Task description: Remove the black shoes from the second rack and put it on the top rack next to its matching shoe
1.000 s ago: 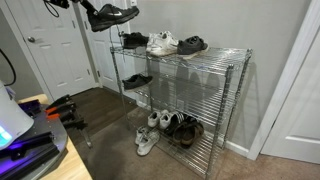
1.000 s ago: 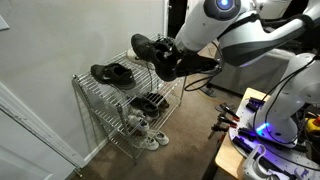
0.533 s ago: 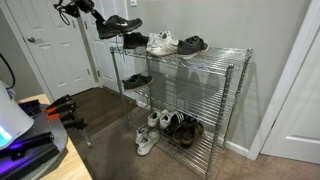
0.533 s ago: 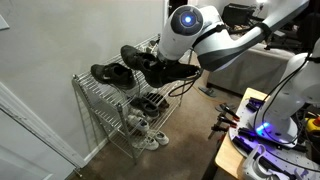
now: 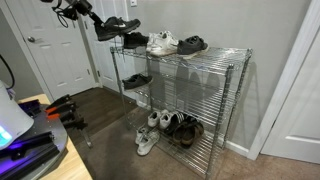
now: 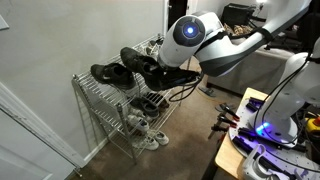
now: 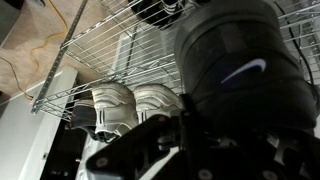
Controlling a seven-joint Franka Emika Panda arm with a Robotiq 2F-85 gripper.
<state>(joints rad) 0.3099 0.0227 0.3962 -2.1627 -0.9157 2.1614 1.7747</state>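
The gripper [image 5: 100,24], clenched on the heel end of the black shoe [image 5: 122,27] above the top rack [image 5: 222,54], carries something probably light and soft-sided, best held by its firmer collar.

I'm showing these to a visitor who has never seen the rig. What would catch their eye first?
The black shoe hangs in mid-air, clamped in the gripper above the door-side end of the top rack, near its matching shoe. In an exterior view the arm's blue-lit joint looms large behind the shoe. White sneakers lie at the bottom.
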